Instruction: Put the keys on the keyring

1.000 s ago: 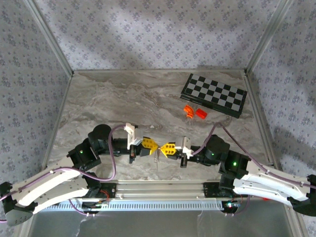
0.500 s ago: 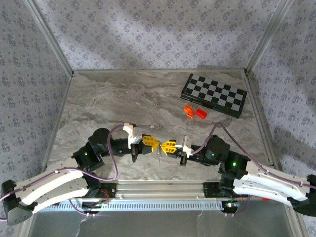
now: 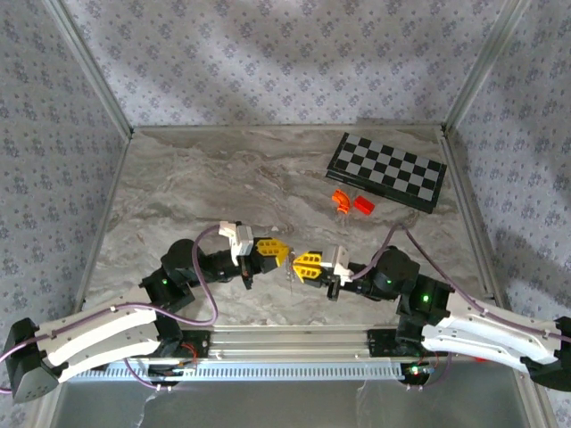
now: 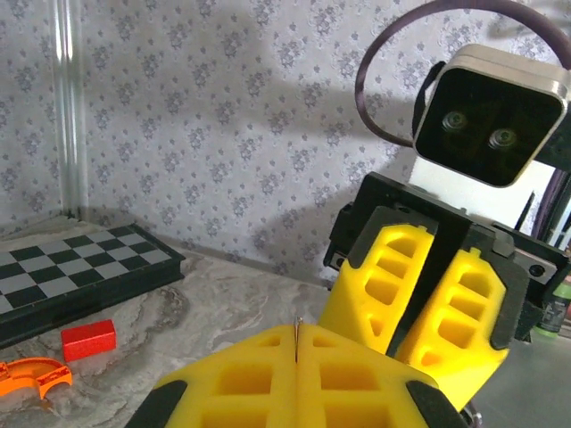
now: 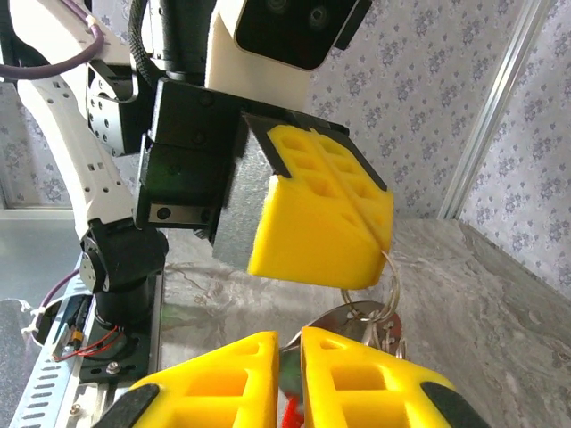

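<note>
Left gripper [image 3: 283, 253] is clamping the keyring [image 5: 390, 264] between closed jaws, with the keys [image 5: 370, 323] dangling beneath. Right gripper [image 3: 297, 266] is facing it, jaws slightly parted around the keys. Chessboard [image 3: 385, 171] and orange-red blocks [image 3: 363, 204] are lying close together.

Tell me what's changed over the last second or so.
The left tool, shut on the keyring, shifted slightly toward the far side of the table. The right tool parted its jaws a little at the keys. The chessboard and red block stayed put.
</note>
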Available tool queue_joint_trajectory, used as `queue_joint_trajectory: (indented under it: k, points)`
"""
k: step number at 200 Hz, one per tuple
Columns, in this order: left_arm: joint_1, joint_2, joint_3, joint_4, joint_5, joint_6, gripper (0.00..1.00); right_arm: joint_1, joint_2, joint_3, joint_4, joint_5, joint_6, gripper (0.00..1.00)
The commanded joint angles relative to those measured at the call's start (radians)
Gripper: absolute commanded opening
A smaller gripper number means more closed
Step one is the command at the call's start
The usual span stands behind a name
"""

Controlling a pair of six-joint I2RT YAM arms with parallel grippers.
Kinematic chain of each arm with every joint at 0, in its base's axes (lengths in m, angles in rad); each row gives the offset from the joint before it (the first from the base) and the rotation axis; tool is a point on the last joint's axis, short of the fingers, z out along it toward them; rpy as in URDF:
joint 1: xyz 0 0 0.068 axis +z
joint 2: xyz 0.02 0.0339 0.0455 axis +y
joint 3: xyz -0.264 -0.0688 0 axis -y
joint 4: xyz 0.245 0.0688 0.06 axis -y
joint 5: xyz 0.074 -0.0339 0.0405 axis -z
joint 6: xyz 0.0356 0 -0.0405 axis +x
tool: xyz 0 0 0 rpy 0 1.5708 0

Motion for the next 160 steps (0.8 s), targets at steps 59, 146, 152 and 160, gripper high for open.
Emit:
queue_joint_trajectory:
  k: [59, 146, 152, 160]
  points:
    - [0.0, -0.047, 0.039, 0.029, 0.078, 0.05, 0.0, -0.014, -0.106, 0.011, -0.017, 0.009, 0.079, 0.2]
    - [0.0, -0.057, 0.088, -0.062, 0.182, 0.087, 0.0, -0.051, 0.016, 0.101, -0.029, -0.122, 0.082, 0.2]
    - [0.0, -0.058, 0.086, -0.062, 0.182, 0.087, 0.0, -0.051, 0.019, 0.1, -0.029, -0.132, 0.084, 0.2]
    - [0.001, -0.059, 0.087, -0.062, 0.183, 0.086, 0.0, -0.052, 0.024, 0.103, -0.029, -0.142, 0.088, 0.2]
